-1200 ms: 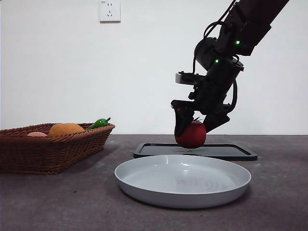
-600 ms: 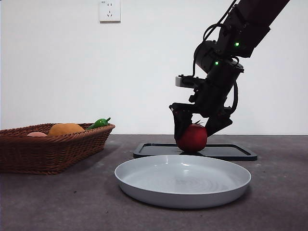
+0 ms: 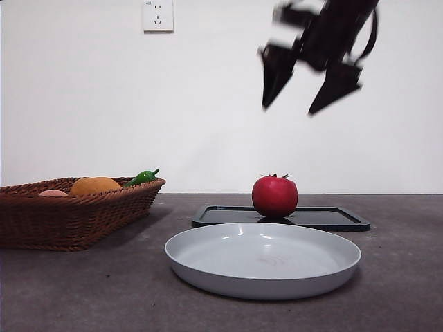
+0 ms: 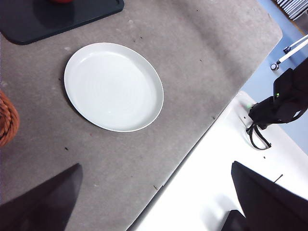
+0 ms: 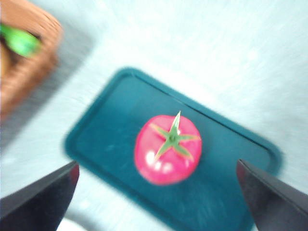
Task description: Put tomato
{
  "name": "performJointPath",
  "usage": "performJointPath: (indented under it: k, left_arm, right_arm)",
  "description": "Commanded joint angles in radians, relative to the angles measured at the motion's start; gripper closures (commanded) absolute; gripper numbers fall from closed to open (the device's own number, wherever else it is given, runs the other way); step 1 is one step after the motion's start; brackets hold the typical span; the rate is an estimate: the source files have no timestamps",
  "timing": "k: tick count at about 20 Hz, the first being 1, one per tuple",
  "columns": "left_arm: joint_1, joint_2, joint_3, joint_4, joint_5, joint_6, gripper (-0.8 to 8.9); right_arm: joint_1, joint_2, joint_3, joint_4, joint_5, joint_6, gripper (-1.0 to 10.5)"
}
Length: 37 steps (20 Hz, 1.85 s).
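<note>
The red tomato (image 3: 275,196) with a green stem stands upright on the dark flat tray (image 3: 325,218) behind the white plate (image 3: 263,259). My right gripper (image 3: 309,97) is open and empty, high above the tomato and blurred by motion. In the right wrist view the tomato (image 5: 167,149) sits on the tray (image 5: 115,125) between my open jaws, well below them. My left gripper (image 4: 154,202) is open and empty, high over the table's near edge, with the plate (image 4: 113,86) below it.
A wicker basket (image 3: 69,214) at the left holds an orange round fruit (image 3: 95,185), a green pepper (image 3: 143,176) and a pinkish fruit (image 3: 53,193). A wall socket (image 3: 158,15) is on the back wall. The basket's edge (image 5: 29,72) shows in the right wrist view.
My right gripper has opened, let go of the tomato on the dark tray and risen steeply. The tomato stays where it was set down.
</note>
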Motion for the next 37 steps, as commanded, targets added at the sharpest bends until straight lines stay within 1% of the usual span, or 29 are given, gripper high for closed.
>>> performJointPath:
  k: [1,6,8,10,12,14,16,20,24,37]
  left_arm:
    - [-0.004,0.006,0.018,0.011,0.002,0.012,3.18]
    - [-0.004,0.006,0.018,0.011,0.002,0.012,3.18]
    - [-0.004,0.006,0.018,0.011,0.002,0.012,3.18]
    - [-0.004,0.006,0.018,0.011,0.002,0.012,3.18]
    - [-0.004,0.006,0.018,0.011,0.002,0.012,3.18]
    - [-0.004,0.006,0.018,0.011,0.002,0.012,3.18]
    - [-0.004,0.006,0.018,0.011,0.002,0.012,3.18]
    - [-0.004,0.006,0.018,0.011,0.002,0.012,3.18]
    - [-0.004,0.006,0.018,0.01,0.002,0.012,3.18]
    - [-0.004,0.006,0.018,0.01,0.002,0.012,3.2]
  right_arm:
    - [0.005,-0.1,0.025,-0.08,-0.001,0.018,4.3]
    - [0.005,-0.326,0.018,-0.285,-0.012,0.018,4.3]
    - [0.006,-0.434,-0.027,-0.318,-0.031,0.018,4.3]
    - [0.007,-0.554,-0.114,-0.325,-0.039,0.019,4.3]
    - [0.008,-0.677,-0.217,-0.333,-0.078,0.044,4.3]
    - [0.012,-0.797,-0.321,-0.339,-0.146,0.06,4.3]
    - [0.014,-0.896,-0.406,-0.365,-0.209,0.06,4.3]
    - [0.014,-1.033,-0.518,-0.441,-0.246,0.06,4.3]
    - [0.014,-1.101,-0.571,-0.464,-0.283,0.059,4.3]
    - [0.014,-1.106,-0.573,-0.464,-0.29,0.055,4.3]
